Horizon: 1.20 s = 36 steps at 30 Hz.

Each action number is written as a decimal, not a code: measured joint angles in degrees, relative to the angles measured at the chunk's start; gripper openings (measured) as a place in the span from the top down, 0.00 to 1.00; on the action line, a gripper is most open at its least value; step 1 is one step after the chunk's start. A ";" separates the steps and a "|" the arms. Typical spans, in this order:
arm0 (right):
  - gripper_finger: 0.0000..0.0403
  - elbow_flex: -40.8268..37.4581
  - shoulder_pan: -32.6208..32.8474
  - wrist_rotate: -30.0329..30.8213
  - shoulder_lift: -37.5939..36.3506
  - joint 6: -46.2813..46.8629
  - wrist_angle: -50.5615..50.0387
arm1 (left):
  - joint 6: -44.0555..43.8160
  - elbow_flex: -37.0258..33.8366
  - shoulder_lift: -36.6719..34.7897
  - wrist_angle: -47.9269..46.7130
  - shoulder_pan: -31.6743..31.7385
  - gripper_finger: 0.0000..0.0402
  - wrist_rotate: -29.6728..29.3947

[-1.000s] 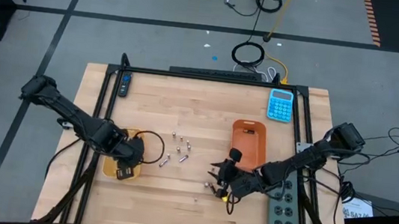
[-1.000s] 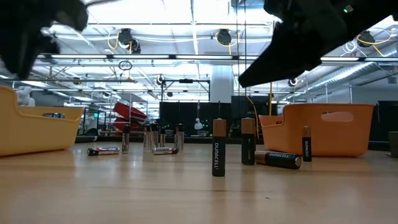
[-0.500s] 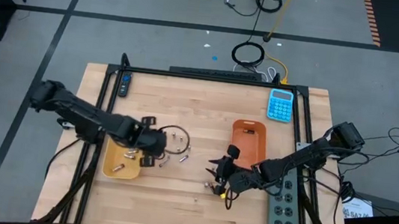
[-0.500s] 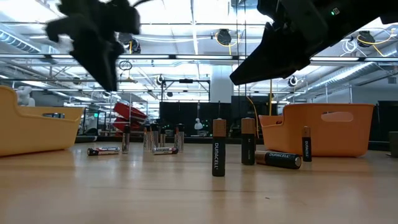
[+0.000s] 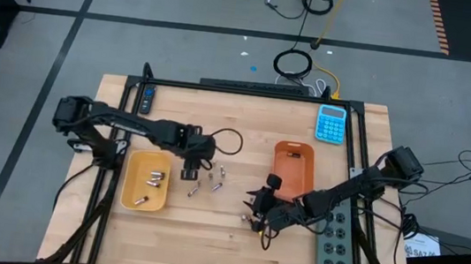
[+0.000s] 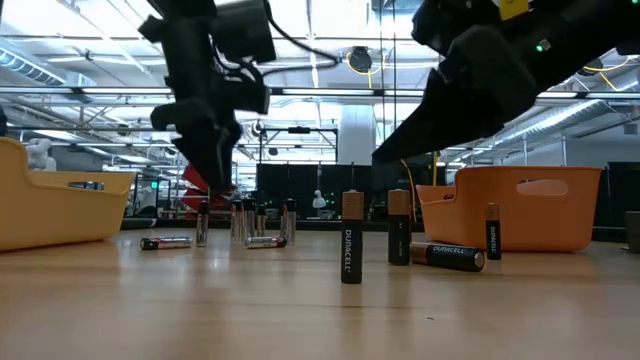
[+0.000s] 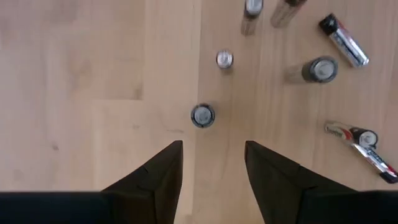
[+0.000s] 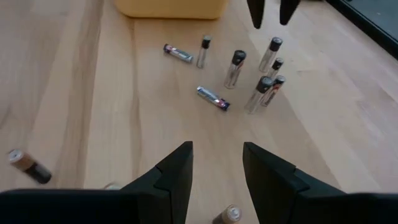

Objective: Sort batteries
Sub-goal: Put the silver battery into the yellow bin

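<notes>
Batteries point(image 5: 210, 179): a loose cluster is sitting at the middle of the high view, some upright, a few lying flat, between the yellow tray point(image 5: 144, 191) at lower left and the orange tray point(image 5: 295, 167) right of centre; a few more are standing near my right gripper.
Left gripper point(image 5: 189, 173): I am swinging it off the yellow tray, where it hung a second ago, and it is now hovering just left of the cluster; in the left wrist view my fingers point(image 7: 158, 177) are spread apart with nothing between them, and one upright battery point(image 7: 203, 116) sits just ahead of the gap.
Yellow tray contents: about four batteries are lying inside, so several drops look finished.
Right gripper point(image 5: 255, 212): I am keeping it low in the lower middle of the high view, fingers point(image 8: 171, 171) apart and empty, barely moved over the last second.
Meaning for the task: I am judging this as the start of the next pick, with most of the cluster not yet sorted.
</notes>
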 joint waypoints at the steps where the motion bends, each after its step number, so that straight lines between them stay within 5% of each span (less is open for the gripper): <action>1: 0.67 0.00 0.18 0.00 0.02 0.00 -0.02 | 0.16 0.00 0.48 -0.05 0.58 0.55 1.05; 23: 0.67 -0.02 0.82 0.37 0.02 1.07 -0.06 | 3.59 0.00 6.28 7.49 4.55 0.56 6.10; 36: 0.67 -0.02 0.82 0.41 0.02 1.07 -0.06 | 3.00 -4.98 6.30 13.80 5.14 0.82 9.25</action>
